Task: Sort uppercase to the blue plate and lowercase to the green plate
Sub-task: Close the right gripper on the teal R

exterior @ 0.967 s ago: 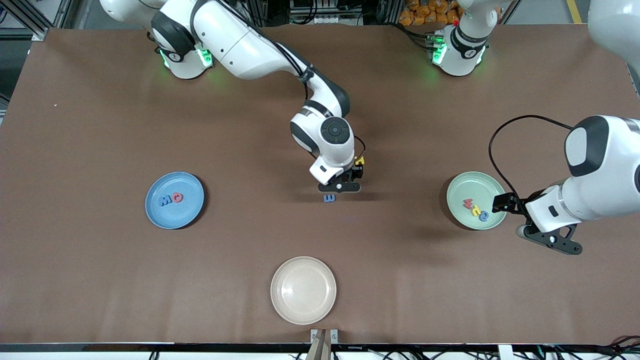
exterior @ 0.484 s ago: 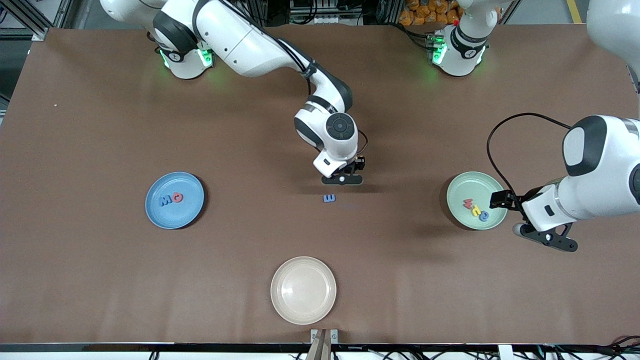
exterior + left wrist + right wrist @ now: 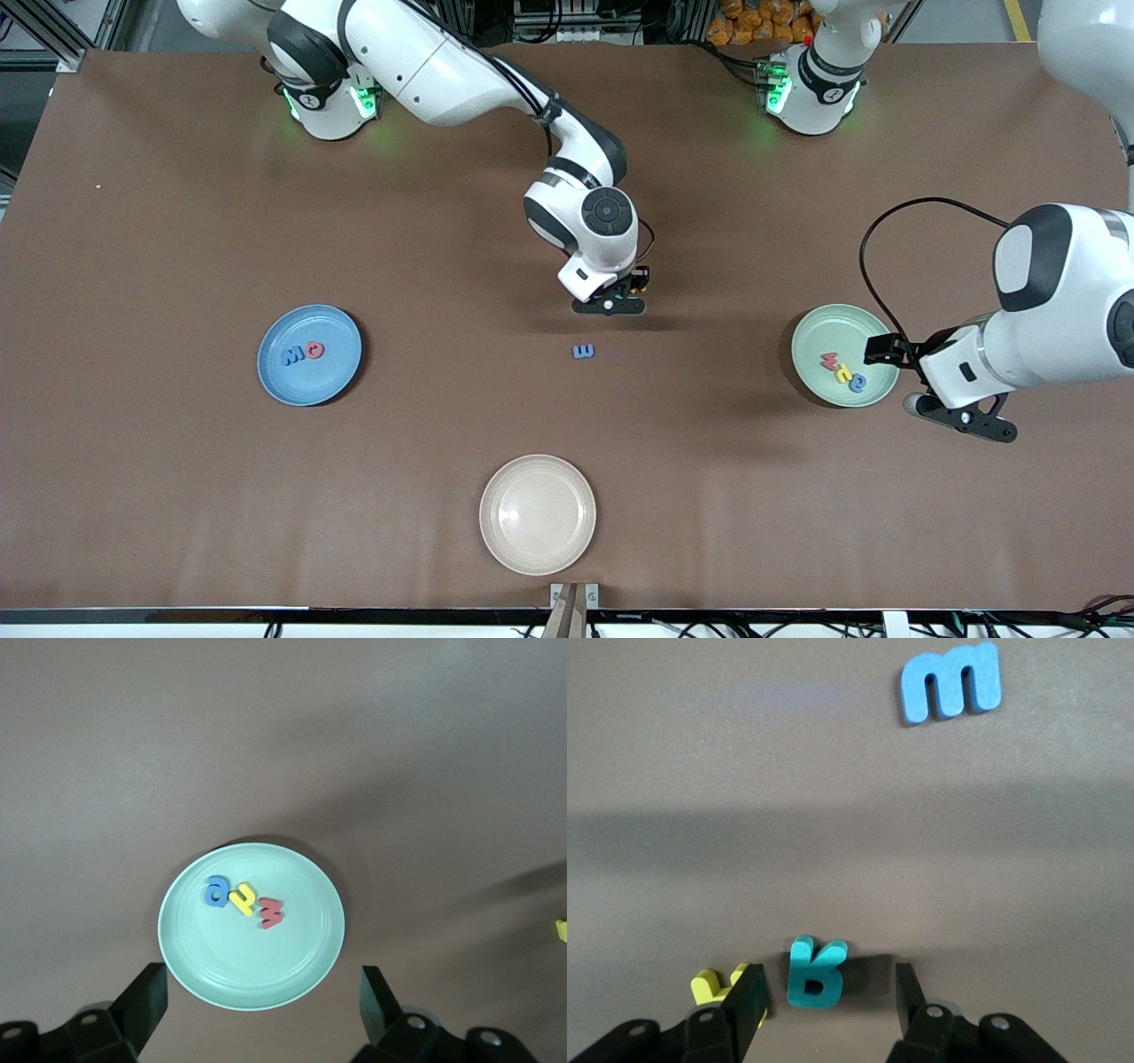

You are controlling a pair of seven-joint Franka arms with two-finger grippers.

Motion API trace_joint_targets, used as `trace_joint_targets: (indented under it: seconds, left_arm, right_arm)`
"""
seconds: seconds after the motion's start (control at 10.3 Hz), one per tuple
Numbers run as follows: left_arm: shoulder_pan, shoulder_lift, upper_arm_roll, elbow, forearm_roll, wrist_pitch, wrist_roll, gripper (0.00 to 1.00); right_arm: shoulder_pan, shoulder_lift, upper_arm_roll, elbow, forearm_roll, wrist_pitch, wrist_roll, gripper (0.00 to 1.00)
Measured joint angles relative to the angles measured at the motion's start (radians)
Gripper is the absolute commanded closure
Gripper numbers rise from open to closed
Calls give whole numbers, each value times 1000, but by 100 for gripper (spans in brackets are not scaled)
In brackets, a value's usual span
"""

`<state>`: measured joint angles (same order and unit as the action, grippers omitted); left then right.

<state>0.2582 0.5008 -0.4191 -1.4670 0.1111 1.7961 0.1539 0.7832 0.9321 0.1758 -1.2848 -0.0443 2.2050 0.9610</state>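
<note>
Front: right gripper [image 3: 609, 306] low over mid-table, blue m [image 3: 583, 352] on table at its 7 o'clock. Blue plate [image 3: 275, 377] holds W, G; green plate [image 3: 811, 381] holds 3 letters.
L wrist: left gripper [image 3: 261, 1003] fingers apart, empty, over green plate.
R wrist: right fingers apart, straddling teal R [image 3: 816, 972]; yellow H [image 3: 713, 987] beside.

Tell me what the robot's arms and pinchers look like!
Both arms are glossy white with black rings at the joints, and a round black cap shows on the right arm's wrist. Green lights glow on both bases. A black cable loops off the left arm. The left gripper and the right gripper are black, each with two flat fingers.
</note>
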Motion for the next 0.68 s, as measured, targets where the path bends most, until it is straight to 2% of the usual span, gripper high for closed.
trace_joint_targets:
  seconds: [0.29, 0.68]
  left_arm:
    - [-13, 0, -1, 0, 0, -3, -23, 10]
    - [-15, 0, -1, 0, 0, -4, -23, 14]
  right_arm:
    - [2, 0, 2, -14, -9, 1, 4, 37]
    - [2, 0, 2, -21, -20, 2, 8, 48]
